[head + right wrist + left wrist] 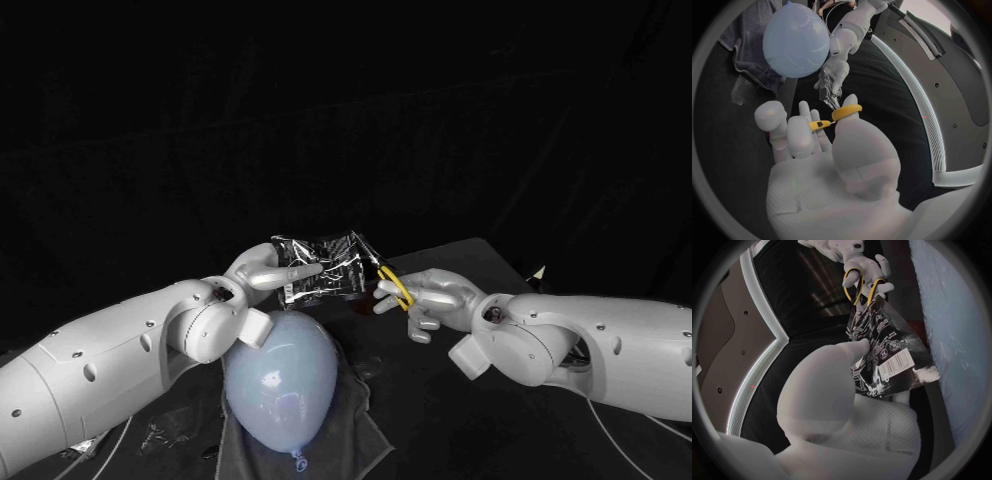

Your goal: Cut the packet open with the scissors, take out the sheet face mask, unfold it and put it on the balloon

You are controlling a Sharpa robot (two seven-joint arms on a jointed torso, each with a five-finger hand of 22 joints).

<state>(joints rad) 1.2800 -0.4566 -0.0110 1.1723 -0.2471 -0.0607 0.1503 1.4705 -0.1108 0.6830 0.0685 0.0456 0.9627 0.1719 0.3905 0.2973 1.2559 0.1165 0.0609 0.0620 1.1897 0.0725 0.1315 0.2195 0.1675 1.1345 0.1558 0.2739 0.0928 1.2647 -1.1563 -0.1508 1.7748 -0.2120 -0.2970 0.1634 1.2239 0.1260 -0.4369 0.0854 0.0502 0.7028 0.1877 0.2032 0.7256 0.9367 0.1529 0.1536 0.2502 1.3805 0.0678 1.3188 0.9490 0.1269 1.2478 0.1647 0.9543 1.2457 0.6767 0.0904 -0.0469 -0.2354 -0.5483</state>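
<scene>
Packet (329, 262), dark and shiny with white print, hangs in the air above the black surface (462, 262). My left hand (267, 272) pinches it at one side, so those fingers (300, 268) are closed on it. My right hand (433, 298) is at the packet's other side and holds the yellow-handled scissors (394, 285), its fingers through and around the handle loops. The scissors' working end meets the packet's edge nearest my right hand. The blades are hidden there, and I cannot tell whether they stand apart or together. A pale blue balloon (284, 385) lies on a grey cloth (361, 425) close by my left wrist, its knot toward me. Both hands are raised off the surface, near each other, with the packet between them.
</scene>
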